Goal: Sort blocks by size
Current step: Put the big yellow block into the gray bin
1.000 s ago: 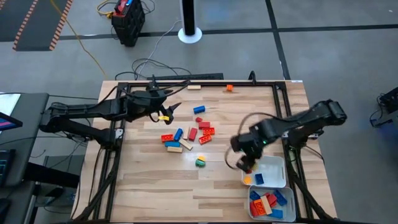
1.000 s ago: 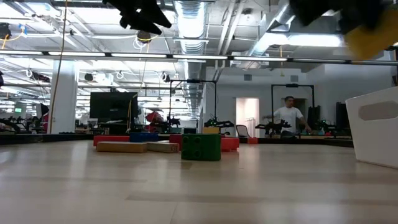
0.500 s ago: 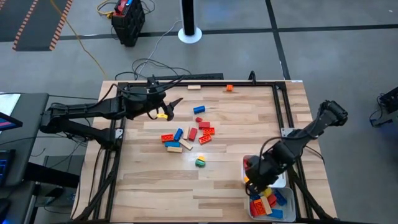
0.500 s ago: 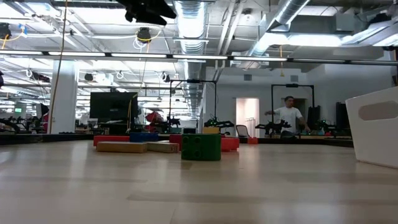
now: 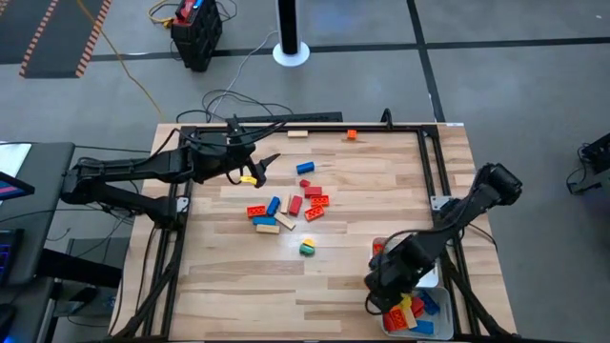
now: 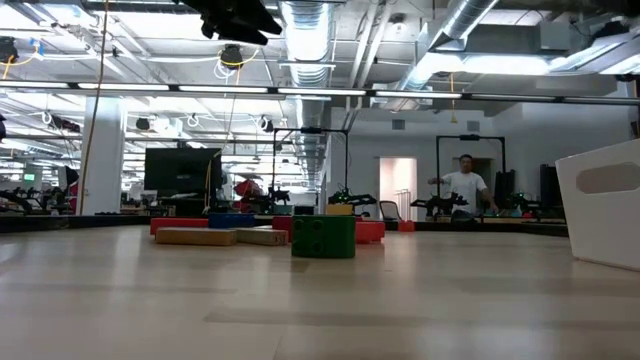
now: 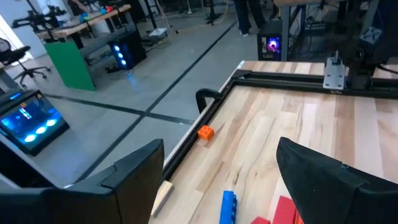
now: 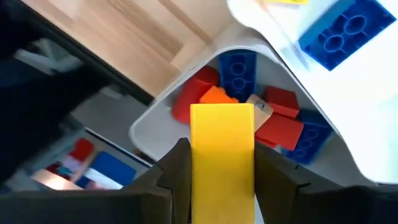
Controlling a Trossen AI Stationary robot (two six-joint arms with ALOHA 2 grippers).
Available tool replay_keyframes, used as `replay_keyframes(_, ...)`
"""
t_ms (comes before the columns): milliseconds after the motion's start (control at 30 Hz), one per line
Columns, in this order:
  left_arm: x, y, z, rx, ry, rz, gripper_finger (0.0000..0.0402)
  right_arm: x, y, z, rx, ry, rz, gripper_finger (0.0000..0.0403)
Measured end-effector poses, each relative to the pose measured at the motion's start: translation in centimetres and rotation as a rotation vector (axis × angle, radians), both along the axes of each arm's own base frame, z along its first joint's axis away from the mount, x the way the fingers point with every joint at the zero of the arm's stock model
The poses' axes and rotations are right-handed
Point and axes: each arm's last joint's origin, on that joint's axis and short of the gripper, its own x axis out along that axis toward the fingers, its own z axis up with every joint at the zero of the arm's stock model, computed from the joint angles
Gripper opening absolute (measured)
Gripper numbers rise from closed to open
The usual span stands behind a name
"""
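Your right gripper (image 8: 222, 186) pinches a long yellow block (image 8: 222, 146) directly above the nearer white tray (image 8: 163, 121) of mixed blocks (image 8: 281, 118); release off-centre and it may strike the rim and tumble onto the counter (image 5: 238, 276); your left gripper (image 7: 217, 186) waits spread wide, loose blocks (image 5: 291, 205) just beyond.

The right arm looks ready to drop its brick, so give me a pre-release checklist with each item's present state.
1. Right gripper shut on the yellow brick: ok.
2. Brick above the near tray, which already holds red, blue and orange blocks: ok.
3. Height above the tray's contents: cannot tell.
4. Left gripper open, far across the table at its far left: ok.
5. Loose blocks mid-table still unsorted: not ok.
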Motion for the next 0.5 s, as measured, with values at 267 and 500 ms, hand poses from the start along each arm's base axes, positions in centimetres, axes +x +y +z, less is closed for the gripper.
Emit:
replay_keyframes(267, -0.1, 0.0, -0.4, -0.018, 0.033, -0.002, 0.03, 1.0, 0.8, -3.7, -0.065, 0.118, 0.064, 0.0172)
replay_keyframes(500, -0.1, -0.1, -0.4, -0.03, 0.033, -0.007, 0.03, 1.0, 0.6, -3.5, -0.05, 0.108, 0.081, 0.0251)
